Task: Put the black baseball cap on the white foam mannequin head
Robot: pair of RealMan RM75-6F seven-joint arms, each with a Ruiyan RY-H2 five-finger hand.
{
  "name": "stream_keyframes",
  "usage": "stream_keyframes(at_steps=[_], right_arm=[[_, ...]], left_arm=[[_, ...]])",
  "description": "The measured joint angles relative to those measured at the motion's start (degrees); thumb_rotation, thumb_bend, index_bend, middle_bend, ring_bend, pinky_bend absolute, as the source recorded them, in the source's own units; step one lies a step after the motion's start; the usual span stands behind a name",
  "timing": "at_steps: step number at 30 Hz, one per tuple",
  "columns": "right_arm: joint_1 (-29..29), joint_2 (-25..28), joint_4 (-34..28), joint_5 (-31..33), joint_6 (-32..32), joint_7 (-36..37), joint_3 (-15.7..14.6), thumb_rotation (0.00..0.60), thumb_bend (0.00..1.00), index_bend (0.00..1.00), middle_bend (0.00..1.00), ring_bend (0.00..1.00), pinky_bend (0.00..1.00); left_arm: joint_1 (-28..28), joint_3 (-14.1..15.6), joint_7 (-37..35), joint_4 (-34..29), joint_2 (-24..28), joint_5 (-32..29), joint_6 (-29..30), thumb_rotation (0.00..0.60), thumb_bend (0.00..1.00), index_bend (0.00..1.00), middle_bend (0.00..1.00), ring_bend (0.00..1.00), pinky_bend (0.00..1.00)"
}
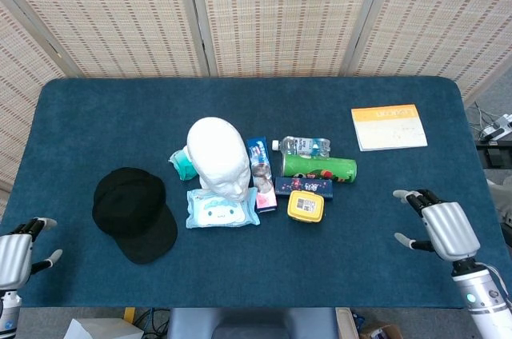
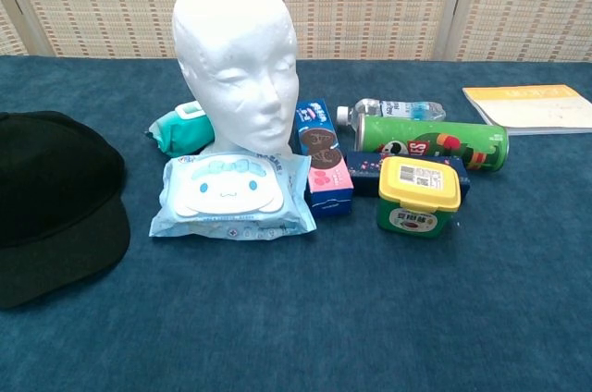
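The black baseball cap [image 1: 134,213] lies flat on the blue table left of centre, brim toward the front; the chest view shows the cap [image 2: 51,202] at its left edge. The white foam mannequin head [image 1: 218,155] stands upright just right of it, bare, facing the front [image 2: 235,50]. My left hand [image 1: 16,257] hovers at the table's front left corner, fingers apart and holding nothing, well left of the cap. My right hand [image 1: 442,229] is at the front right, also spread and empty. Neither hand shows in the chest view.
Around the head lie a blue wipes pack [image 1: 222,208], a teal pouch [image 1: 182,165], a biscuit box [image 1: 260,162], a green can [image 1: 319,167], a water bottle [image 1: 304,145] and a yellow-lidded tub [image 1: 306,205]. An orange-topped booklet [image 1: 388,126] lies at the back right.
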Motion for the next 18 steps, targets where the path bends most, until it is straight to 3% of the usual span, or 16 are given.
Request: stream_keyframes(at_steps=[3,15,18], right_arm=[[0.3,0.1,0.2,0.8,-0.9,0.3,0.2,0.600,0.00,0.28,0.39,0.29,0.62],[-0.4,0.2,0.5,-1.6,1.5,1.8,-0.4,0.600,0.00,0.29,0.39,0.29,0.62],[-0.5,0.3,0.6,-1.8,1.9,2.1,-0.4,0.600,0.00,0.29,0.39,0.29,0.62]], left_arm=[[0.0,0.3,-1.1,-0.1,0.2,0.5,0.0,0.600,0.08,0.42,0.48,0.52,0.72],[-0.1,2.7,-5.0,-2.1,1.4,5.5,1.6,0.600,0.66,0.42,0.49,0.51,0.72],[-0.4,3.6,-6.9,-3.6,2.3,7.1,1.8,0.600,0.75,0.42,0.49,0.51,0.72]])
